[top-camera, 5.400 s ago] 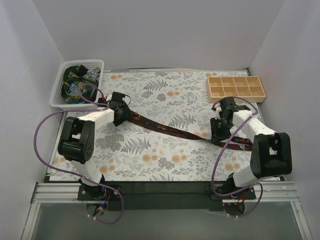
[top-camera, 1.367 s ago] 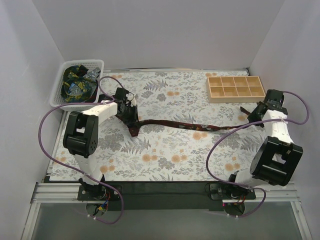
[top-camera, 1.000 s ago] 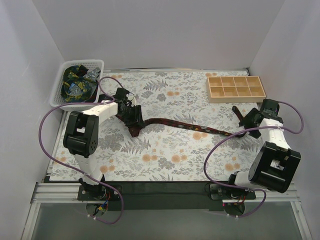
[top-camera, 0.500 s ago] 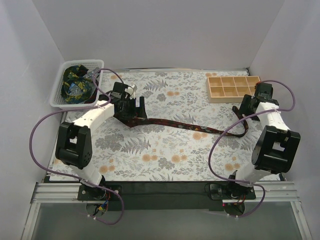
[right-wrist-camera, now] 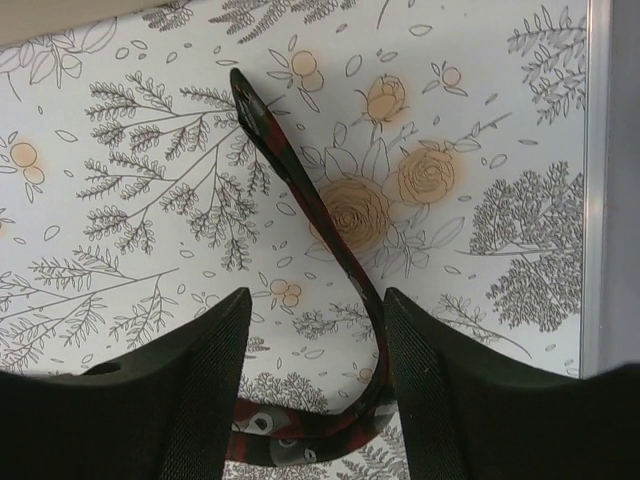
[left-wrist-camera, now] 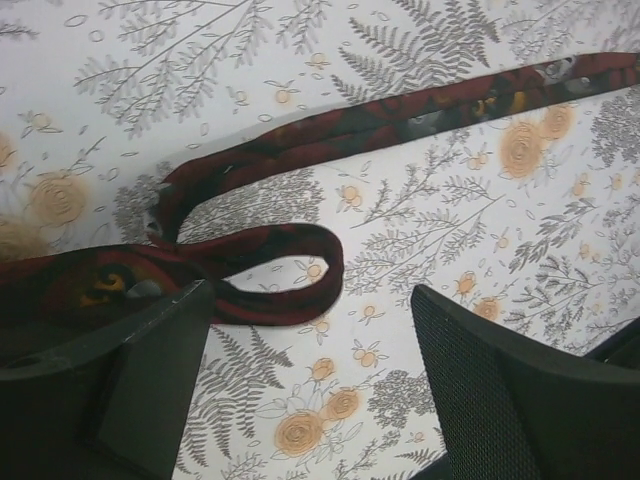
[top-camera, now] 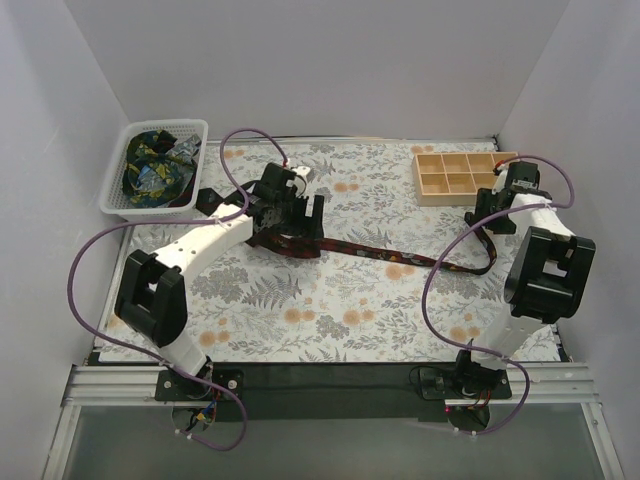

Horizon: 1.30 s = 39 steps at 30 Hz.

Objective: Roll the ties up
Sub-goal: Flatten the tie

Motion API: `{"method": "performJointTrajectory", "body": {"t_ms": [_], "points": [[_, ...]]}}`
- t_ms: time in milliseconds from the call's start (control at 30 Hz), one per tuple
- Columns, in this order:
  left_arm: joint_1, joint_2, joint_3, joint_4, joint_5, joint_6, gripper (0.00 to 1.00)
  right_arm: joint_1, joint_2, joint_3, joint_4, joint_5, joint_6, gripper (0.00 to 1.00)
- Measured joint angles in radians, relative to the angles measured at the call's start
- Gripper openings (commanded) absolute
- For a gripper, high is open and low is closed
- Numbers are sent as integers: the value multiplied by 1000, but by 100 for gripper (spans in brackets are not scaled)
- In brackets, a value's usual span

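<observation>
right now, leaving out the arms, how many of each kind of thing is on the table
maroon tie, stretched out: 1
white basket, holding a heap of patterned ties too tangled to count: 1
wooden compartment tray: 1
total: 3

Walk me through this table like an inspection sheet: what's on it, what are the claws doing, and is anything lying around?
Surface: floral cloth covering the table, lying flat.
Job's things: maroon tie stretched across the table, its left end folded into a loop; more ties heaped in the white basket, far left.
Clutter: wooden compartment tray, far right.
Claws: left claw open above the tie's loop; right claw open, straddling the tie's thin end.
Cables: purple cables hang in loose loops off both arms.
Surroundings: white walls on three sides; metal rail along the near edge.
</observation>
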Motion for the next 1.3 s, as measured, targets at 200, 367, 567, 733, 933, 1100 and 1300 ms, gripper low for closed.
{"method": "performJointTrajectory", "body": {"t_ms": [200, 367, 567, 733, 933, 1100, 1300], "points": [[-30, 38, 19, -16, -64, -7, 74, 0, 45, 5, 34, -30, -27, 49], [-23, 57, 19, -41, -132, -4, 76, 0, 68, 5, 48, -40, -40, 37], [-22, 58, 4, -31, -136, -5, 77, 0, 80, 5, 64, -21, -48, 4], [-21, 58, -61, -20, -162, -5, 76, 0, 31, 5, 66, 71, -37, 1], [0, 58, -134, -15, -166, -11, 76, 0, -132, 77, 99, 188, -24, 1], [25, 55, -155, 2, -166, -18, 75, 0, -229, 134, 182, 232, -25, 1], [75, 54, -189, 14, -166, -28, 72, -2, -261, 196, 243, 308, -41, 1]]}}
